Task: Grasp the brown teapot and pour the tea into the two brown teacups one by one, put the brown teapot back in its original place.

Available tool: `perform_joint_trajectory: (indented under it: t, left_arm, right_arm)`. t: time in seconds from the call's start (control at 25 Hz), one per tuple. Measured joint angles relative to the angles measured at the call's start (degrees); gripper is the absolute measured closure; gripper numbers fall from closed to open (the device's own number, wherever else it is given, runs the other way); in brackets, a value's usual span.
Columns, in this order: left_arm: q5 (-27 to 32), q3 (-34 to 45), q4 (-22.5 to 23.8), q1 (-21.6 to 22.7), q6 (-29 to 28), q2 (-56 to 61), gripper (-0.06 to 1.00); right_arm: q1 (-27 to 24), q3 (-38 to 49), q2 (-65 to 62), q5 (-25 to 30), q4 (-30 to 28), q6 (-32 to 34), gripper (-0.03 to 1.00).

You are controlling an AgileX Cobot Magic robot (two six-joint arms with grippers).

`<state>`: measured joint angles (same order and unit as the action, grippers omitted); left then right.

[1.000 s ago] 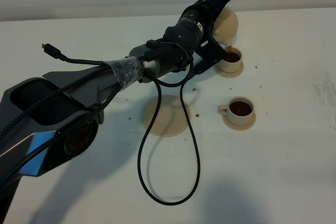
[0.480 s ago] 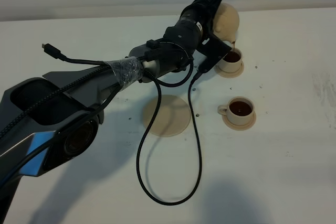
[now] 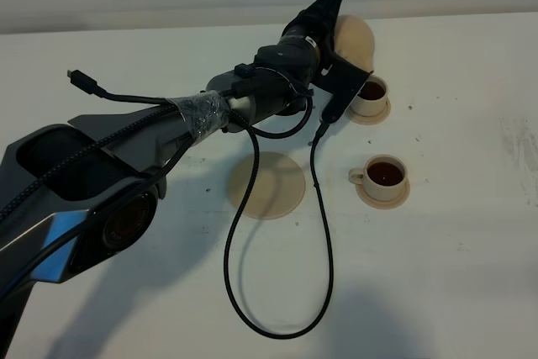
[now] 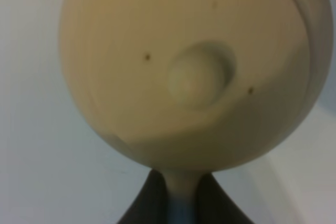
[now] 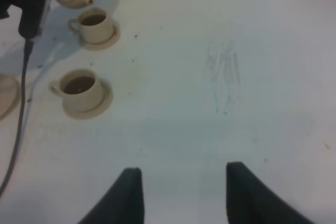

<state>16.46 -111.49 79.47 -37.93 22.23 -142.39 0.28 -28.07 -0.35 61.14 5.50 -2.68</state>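
Note:
My left gripper [image 3: 334, 23] reaches across the table and is shut on the loop handle of the brown teapot [image 3: 357, 38], held in the air just behind and left of the far teacup [image 3: 370, 93]. In the left wrist view the teapot [image 4: 189, 66] fills the frame, its handle between my fingers [image 4: 140, 205]. The far cup and the near teacup [image 3: 385, 174] both hold dark tea and stand on small saucers. The wide round saucer [image 3: 267, 184] lies bare. My right gripper [image 5: 181, 192] is open and empty, hovering over bare table to the right of the cups [image 5: 81, 90].
A black cable [image 3: 319, 233] hangs from the left arm and loops over the table across the wide saucer's left part. The left arm's body [image 3: 101, 174] covers the left part of the table. A wall edge runs along the back.
The teapot was tipped with its spout over the far cup; it has now tilted back and lifted up and slightly left, away from the cup. The cable loop swung right.

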Motion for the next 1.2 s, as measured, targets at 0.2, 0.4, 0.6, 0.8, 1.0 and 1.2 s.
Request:
perform_joint_trajectory:
  t: [0.2,0.4,0.6,0.8,1.0,1.2]
  left_arm:
    - [4.68,0.0,-14.46,0.0,5.88,1.13,0.84]
    - [12.43,0.0,-32.14,0.0,16.53,6.37,0.84]
    - [23.8,-0.12,-51.74,0.05,24.12,13.38,0.84]
    - [39.21,-0.22,-67.02,0.0,24.91,18.79,0.84]
    - [51.77,-0.22,-71.21,-0.49,13.52,19.37,0.84]
    - [51.82,-0.22,-71.49,-2.49,-1.22,19.47,0.84]
  right_arm:
    - [0.0,0.0,0.0,0.0,0.0,0.0,0.57]
    - [0.0,0.0,0.0,0.0,0.0,0.0,0.57]
    - [0.0,0.0,0.0,0.0,0.0,0.0,0.57]
    - [0.0,0.0,0.0,0.0,0.0,0.0,0.57]
    - [0.0,0.0,0.0,0.0,0.0,0.0,0.57]
    - [0.0,0.0,0.0,0.0,0.0,0.0,0.57]
